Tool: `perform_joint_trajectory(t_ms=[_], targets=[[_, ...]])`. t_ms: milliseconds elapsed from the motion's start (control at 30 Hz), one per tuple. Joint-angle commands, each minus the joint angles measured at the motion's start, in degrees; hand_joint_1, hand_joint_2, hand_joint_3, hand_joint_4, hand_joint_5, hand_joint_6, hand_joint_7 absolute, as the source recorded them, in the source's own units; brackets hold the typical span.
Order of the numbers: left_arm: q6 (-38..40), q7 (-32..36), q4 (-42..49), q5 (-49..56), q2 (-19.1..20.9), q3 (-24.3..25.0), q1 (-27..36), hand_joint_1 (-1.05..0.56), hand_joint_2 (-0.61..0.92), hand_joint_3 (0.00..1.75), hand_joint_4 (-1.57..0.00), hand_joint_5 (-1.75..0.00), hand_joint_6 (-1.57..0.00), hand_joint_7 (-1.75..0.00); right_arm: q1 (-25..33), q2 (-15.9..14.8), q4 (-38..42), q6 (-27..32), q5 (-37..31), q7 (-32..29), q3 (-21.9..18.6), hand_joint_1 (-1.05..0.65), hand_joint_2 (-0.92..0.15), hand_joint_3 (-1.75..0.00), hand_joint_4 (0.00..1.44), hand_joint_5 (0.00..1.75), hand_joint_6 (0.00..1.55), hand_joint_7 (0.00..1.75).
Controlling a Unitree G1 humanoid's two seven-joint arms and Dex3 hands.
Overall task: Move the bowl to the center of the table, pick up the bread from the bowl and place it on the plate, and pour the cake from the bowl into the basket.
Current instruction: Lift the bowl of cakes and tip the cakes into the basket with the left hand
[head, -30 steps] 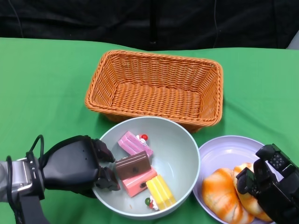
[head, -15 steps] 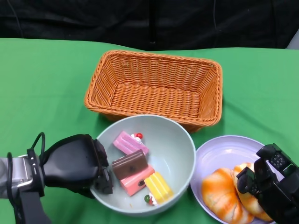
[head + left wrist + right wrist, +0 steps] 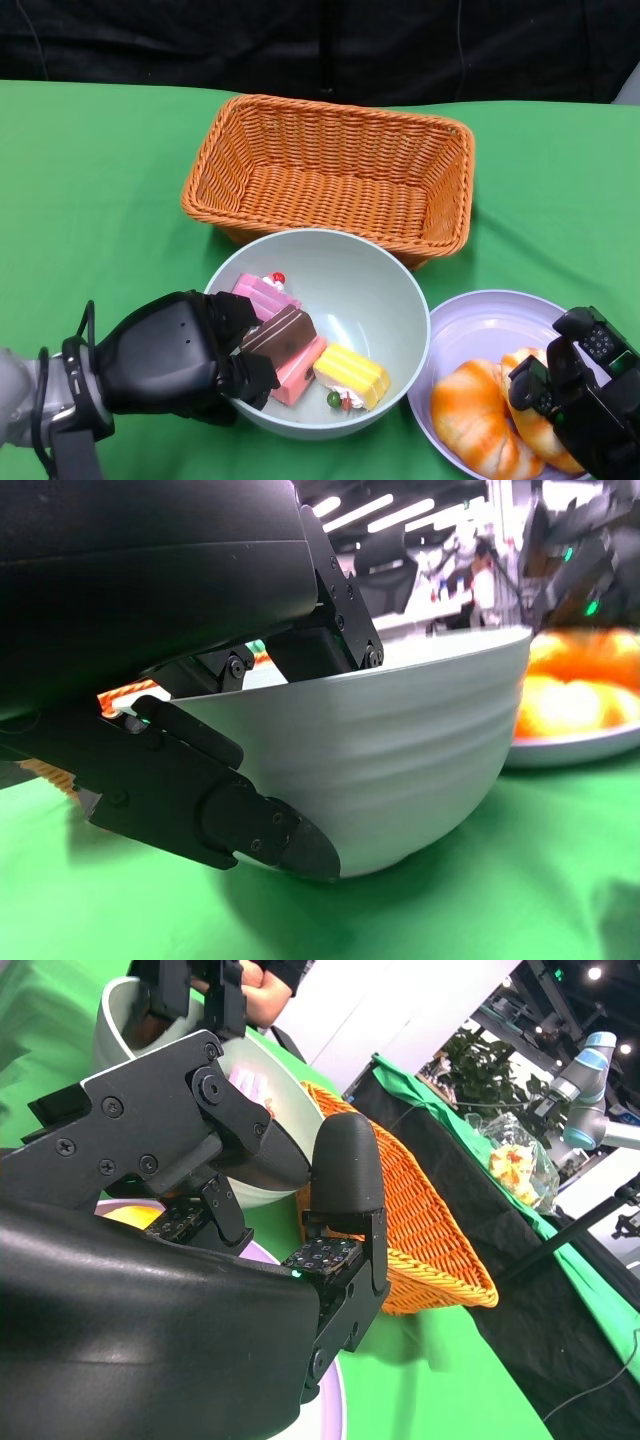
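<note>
Several cake pieces (image 3: 300,350) sat loose in bowl (image 3: 400,300), just before basket (image 3: 330,175). Left hand (image 3: 185,355) pinched rim; rigid, smooth bowl, likely slippery. Right hand (image 3: 575,395) over bread (image 3: 480,410); grasp indeterminable.

Pale bowl (image 3: 385,300) holds pink, brown, yellow cake (image 3: 352,375) pieces, just before empty orange wicker basket (image 3: 330,175). Orange bread (image 3: 480,420) lies on lilac plate (image 3: 490,320).
</note>
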Motion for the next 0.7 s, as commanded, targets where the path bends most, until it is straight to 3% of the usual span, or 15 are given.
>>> perform_joint_trajectory(t_ms=[33,67,100,133,233,300,400,467,567,633,700], targets=[[0.2,-0.4,-2.3,-1.0,2.2,1.3,1.1,-0.36,0.68,0.0,-0.86,-1.75,-1.1,-0.69,0.0,-0.1,-0.4,0.1,0.1,-0.6,-0.7,-0.14,-0.71,-1.06,0.84,1.75,0.66,1.67],[0.1,-0.6,-3.9,-1.0,3.0,1.6,1.6,-0.36,0.68,0.0,-0.86,-1.75,-1.11,-0.65,0.0,-0.1,-0.4,0.1,0.2,-0.6,-0.8,-0.13,-0.71,-1.07,0.84,1.75,0.66,1.67],[0.0,-1.0,-5.4,-1.2,3.6,2.0,2.1,-0.31,0.71,0.0,-0.87,-1.75,-1.06,-0.89,0.0,-0.2,-0.4,0.1,0.1,-0.6,-0.8,-0.13,-0.71,-1.07,0.84,1.75,0.66,1.67],[-0.2,-1.6,-6.6,-1.6,4.1,2.4,2.7,-0.29,0.72,0.0,-0.88,-1.75,-1.02,-1.02,0.0,-0.2,-0.3,0.1,0.1,-0.6,-0.9,-0.13,-0.71,-1.07,0.84,1.75,0.66,1.67],[-0.3,-3.6,-9.5,-2.6,5.4,3.9,4.3,-0.26,0.74,0.01,-0.9,-1.75,-0.97,-1.19,-0.1,-0.2,-0.2,0.3,0.1,-0.4,-1.0,-0.13,-0.71,-1.07,0.84,1.75,0.66,1.68],[-0.4,-4.6,-11.0,-2.8,6.1,4.7,5.0,-0.24,0.79,0.02,-0.93,-1.75,-0.9,-1.46,-0.2,-0.3,0.1,0.3,0.2,-0.4,-1.1,-0.14,-0.71,-1.07,0.84,1.75,0.66,1.68],[-0.4,-5.5,-12.9,-2.6,7.0,5.6,5.6,-0.28,0.82,0.04,-0.95,-1.75,-0.87,-1.54,-0.3,-0.3,0.3,0.5,0.2,-0.4,-1.3,-0.13,-0.7,-1.07,0.84,1.75,0.66,1.67],[-1.3,-7.1,-14.8,-3.5,8.1,6.8,6.3,-0.29,0.82,0.03,-0.96,-1.75,-0.88,-1.5,-0.5,-0.4,0.5,0.6,0.3,-0.3,-1.4,-0.13,-0.71,-1.07,0.84,1.75,0.66,1.67],[-2.3,-8.0,-17.8,-5.3,9.2,9.4,8.1,-0.32,0.79,0.01,-0.96,-1.75,-0.98,-1.17,-0.7,-0.4,0.8,0.8,0.5,-0.1,-1.7,-0.13,-0.7,-1.06,0.85,1.75,0.67,1.66],[-2.6,-8.8,-20.0,-6.6,9.6,11.4,9.4,-0.29,0.84,0.02,-0.97,-1.75,-0.86,-1.58,-0.7,-0.5,0.9,0.8,0.4,0.0,-1.8,-0.13,-0.7,-1.07,0.84,1.75,0.67,1.66],[-2.5,-10.7,-22.3,-8.5,9.8,13.5,10.8,-0.24,0.85,0.02,-0.98,-1.75,-0.83,-1.71,-0.7,-0.6,0.9,0.6,0.0,0.0,-1.8,-0.13,-0.7,-1.07,0.84,1.75,0.67,1.66]])
